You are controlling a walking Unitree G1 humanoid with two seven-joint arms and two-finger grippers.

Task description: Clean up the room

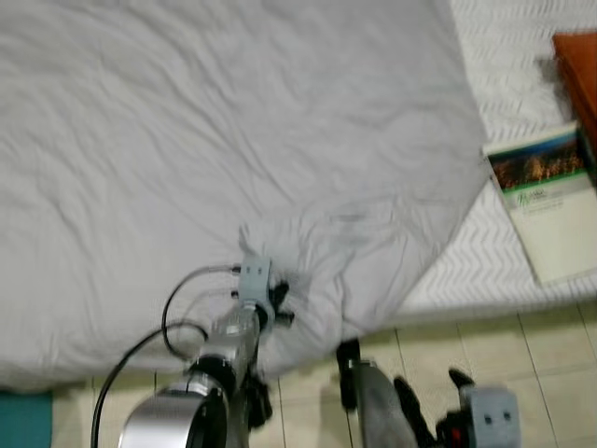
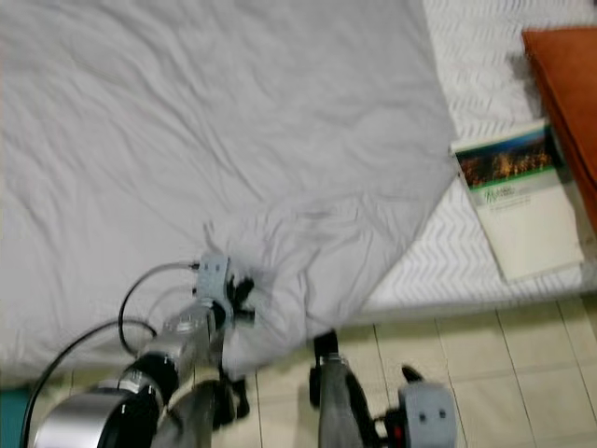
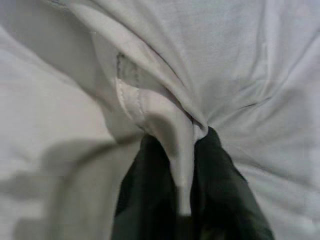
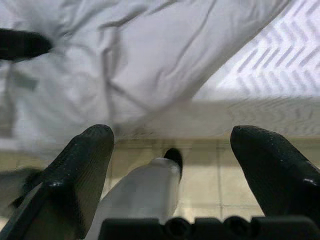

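Observation:
A wrinkled pale grey sheet (image 1: 233, 140) covers most of the bed. My left gripper (image 1: 278, 306) reaches over the bed's front edge and is shut on a bunched fold of the sheet (image 3: 170, 125), with the cloth pinched between its two black fingers (image 3: 220, 175). That corner of the sheet hangs down over the edge toward the floor. My right gripper (image 4: 171, 132) hangs low over the tiled floor in front of the bed. It is open, with nothing between its fingers (image 1: 457, 378).
A white zigzag-patterned mattress (image 1: 504, 75) lies bare on the right. On it rest a book with a green and white cover (image 1: 546, 201) and an orange-brown object (image 1: 580, 75) at the far right. Beige floor tiles (image 1: 522, 364) run along the bed front. Something teal (image 1: 23, 420) sits low left.

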